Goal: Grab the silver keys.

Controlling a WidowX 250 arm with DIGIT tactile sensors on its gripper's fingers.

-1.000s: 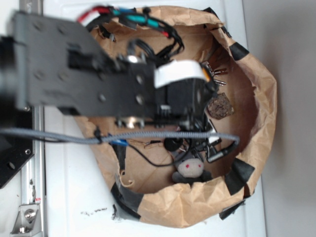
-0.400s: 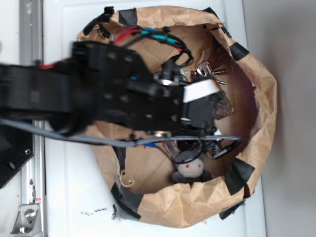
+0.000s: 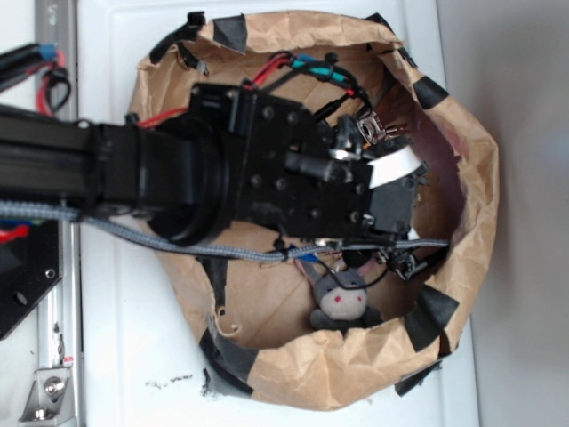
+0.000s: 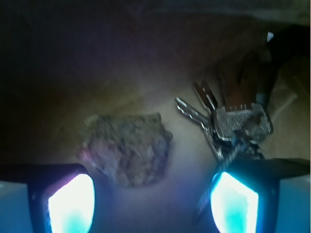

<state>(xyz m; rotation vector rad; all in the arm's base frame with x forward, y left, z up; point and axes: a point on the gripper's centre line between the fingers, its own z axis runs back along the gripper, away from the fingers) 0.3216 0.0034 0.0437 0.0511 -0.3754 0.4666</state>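
Between the splayed end effector [image 4: 153, 206] fingers: rock [image 4: 127, 148] (keys [image 4: 228, 124] beside).

The black arm [image 3: 107, 173] is reaching in from the left edge of the exterior frame toward the centre right, its blocky wrist housing [image 3: 293, 178] lying across the middle of the picture. Red, teal and black wires [image 3: 307, 67] are looping over the wrist's upper side, and a grey braided cable [image 3: 178, 242] is trailing along its lower edge. The gripper [image 4: 150, 194] is pointing downward, and its jaws are standing wide apart in the wrist view: one glowing fingertip [image 4: 70, 201] is sitting at the lower left of that frame, the other [image 4: 233, 199] at the lower right.
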